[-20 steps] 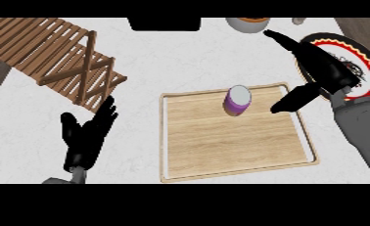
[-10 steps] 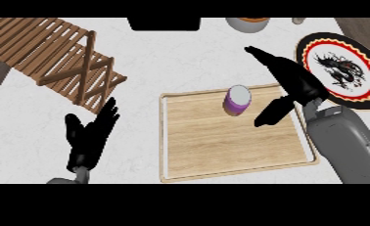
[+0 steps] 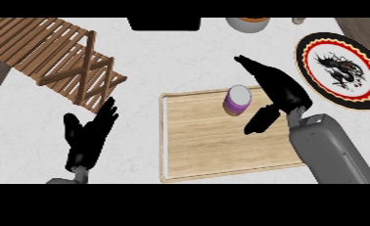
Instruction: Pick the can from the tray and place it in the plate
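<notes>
Right black hand spread open just beside the small purple can, can upright on the pale wooden tray, round red-rimmed dragon plate to the right, left hand resting open.

Two black hands — left hand, right hand — slim dark fingers; behind the right, a boxy grey forearm.

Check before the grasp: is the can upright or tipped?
Upright. The can stands on the tray, its round top facing the camera. The right robot hand is open beside it.
</notes>
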You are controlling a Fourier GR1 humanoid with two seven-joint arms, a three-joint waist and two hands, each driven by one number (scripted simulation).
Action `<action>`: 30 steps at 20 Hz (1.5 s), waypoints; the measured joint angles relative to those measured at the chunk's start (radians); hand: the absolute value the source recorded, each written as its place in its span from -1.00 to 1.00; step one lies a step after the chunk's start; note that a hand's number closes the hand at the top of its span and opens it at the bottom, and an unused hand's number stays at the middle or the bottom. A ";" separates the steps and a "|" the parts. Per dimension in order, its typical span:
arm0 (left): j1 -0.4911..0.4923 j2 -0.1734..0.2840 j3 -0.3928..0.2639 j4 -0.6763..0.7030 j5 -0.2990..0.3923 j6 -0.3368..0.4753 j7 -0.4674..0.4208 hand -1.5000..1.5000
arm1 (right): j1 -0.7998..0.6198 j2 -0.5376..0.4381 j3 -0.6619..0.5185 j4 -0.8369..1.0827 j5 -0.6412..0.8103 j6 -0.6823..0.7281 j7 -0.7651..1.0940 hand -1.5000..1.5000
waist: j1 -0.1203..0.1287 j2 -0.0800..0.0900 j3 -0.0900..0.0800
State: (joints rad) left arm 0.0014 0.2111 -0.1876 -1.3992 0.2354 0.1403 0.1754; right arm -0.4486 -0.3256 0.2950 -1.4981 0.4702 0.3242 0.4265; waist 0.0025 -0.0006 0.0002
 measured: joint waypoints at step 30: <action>-0.014 -0.078 0.081 -0.020 -0.097 -0.051 0.058 0.00 | -0.047 0.151 -0.007 0.299 0.417 -0.041 -0.213 1.00 | 0.001 0.000 0.000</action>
State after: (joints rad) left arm -0.0126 0.1332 -0.1065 -1.4191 0.1382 0.0890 0.2335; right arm -0.4958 -0.1749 0.2881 -1.1992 0.8876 0.2828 0.2138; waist 0.0035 -0.0008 -0.0002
